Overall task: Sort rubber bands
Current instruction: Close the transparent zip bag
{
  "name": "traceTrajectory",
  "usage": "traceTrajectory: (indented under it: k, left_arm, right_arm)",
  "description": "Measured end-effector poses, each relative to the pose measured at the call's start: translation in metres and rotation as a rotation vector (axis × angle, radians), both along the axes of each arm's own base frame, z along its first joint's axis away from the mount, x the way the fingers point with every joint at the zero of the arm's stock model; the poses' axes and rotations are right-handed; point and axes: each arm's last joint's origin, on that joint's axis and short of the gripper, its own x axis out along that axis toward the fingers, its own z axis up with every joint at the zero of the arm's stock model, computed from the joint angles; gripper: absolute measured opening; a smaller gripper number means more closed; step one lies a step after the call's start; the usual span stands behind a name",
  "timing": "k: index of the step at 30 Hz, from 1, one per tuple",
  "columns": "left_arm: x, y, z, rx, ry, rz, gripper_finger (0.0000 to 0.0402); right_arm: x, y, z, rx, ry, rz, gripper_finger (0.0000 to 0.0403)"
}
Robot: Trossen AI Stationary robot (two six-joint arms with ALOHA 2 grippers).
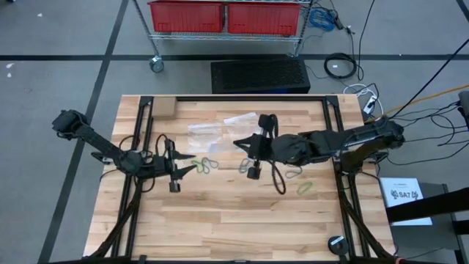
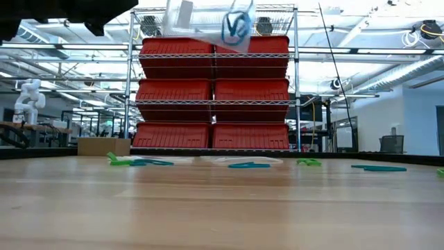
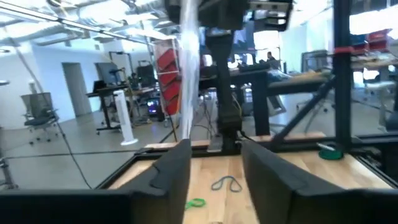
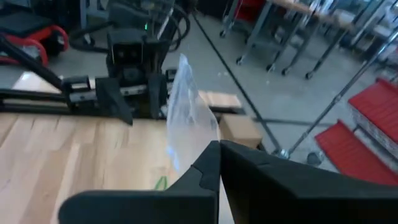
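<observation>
Rubber bands lie loose mid-table: a green one (image 1: 199, 168), a teal-grey one (image 1: 212, 164), another green one (image 1: 304, 188), and more in the low view (image 2: 248, 165). My right gripper (image 1: 239, 143) is above the table's middle, shut on a clear plastic bag (image 4: 188, 109). The low view shows a blue band (image 2: 236, 26) inside that bag. My left gripper (image 1: 192, 166) is open, well above the table left of the bands and pointing toward the right arm. Through its fingers (image 3: 214, 168) I see a band (image 3: 226, 183) and the hanging bag (image 3: 188, 56). My right gripper pinches the clear bag by one edge (image 4: 200, 148) between its two shut fingers. The bag is lifted clear of the table, and in the left wrist view it hangs down as a narrow strip. How many layers are pinched I cannot tell.
Two more clear bags (image 1: 206, 129) (image 1: 242, 117) lie flat toward the far side of the table. A black metal frame (image 1: 335, 117) runs along the table's edges. A dark roll (image 1: 336, 244) sits near the right front corner. Bare wood lies toward the near edge.
</observation>
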Motion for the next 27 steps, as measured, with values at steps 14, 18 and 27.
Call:
traceTrajectory:
  k: [14,18,27]
  left_arm:
    - [0.01,0.009,0.004,-0.039,-0.101,-0.076,0.0211]
    - [0.016,0.01,0.009,-0.038,-0.186,-0.128,0.0211]
    - [0.058,0.007,0.021,0.007,-0.165,-0.136,0.0211]
  right_arm:
    - [-0.005,0.0,0.027,-0.089,-0.172,0.015,0.0]
    - [-0.005,0.0,0.029,-0.096,-0.183,0.017,0.0]
    - [-0.005,0.0,0.032,-0.114,-0.207,0.02,0.0]
